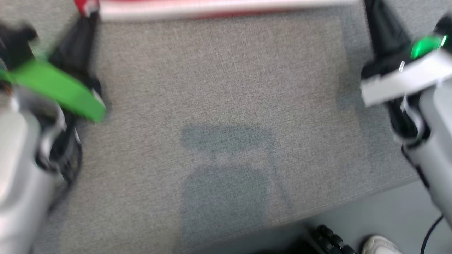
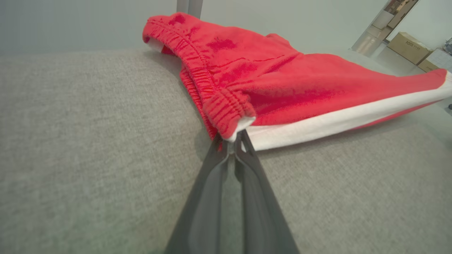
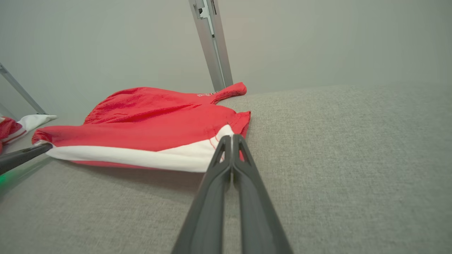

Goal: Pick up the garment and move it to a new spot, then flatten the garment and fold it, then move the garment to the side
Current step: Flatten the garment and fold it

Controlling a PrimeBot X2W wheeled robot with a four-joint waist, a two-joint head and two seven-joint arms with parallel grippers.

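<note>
The garment (image 2: 282,88) is a pair of red shorts with an elastic waistband and a white side stripe. It lies near the far edge of the grey padded surface (image 1: 226,106), and in the blurred head view it is a red and white strip (image 1: 219,7) along the top. My left gripper (image 2: 231,141) is shut on the waistband corner. My right gripper (image 3: 232,138) is shut on the white hem corner at the other end. The white-striped near edge is stretched between them, raised slightly, with a shadow beneath. In the head view the left gripper (image 1: 84,21) is at upper left and the right gripper (image 1: 370,10) at upper right.
The grey surface's front edge runs across the lower right of the head view, with floor, a black cable and a person's white shoe (image 1: 379,245) beyond it. A metal post (image 3: 212,46) stands behind the garment. Cardboard boxes (image 2: 406,46) sit far off. Another red and white cloth (image 3: 14,127) lies left.
</note>
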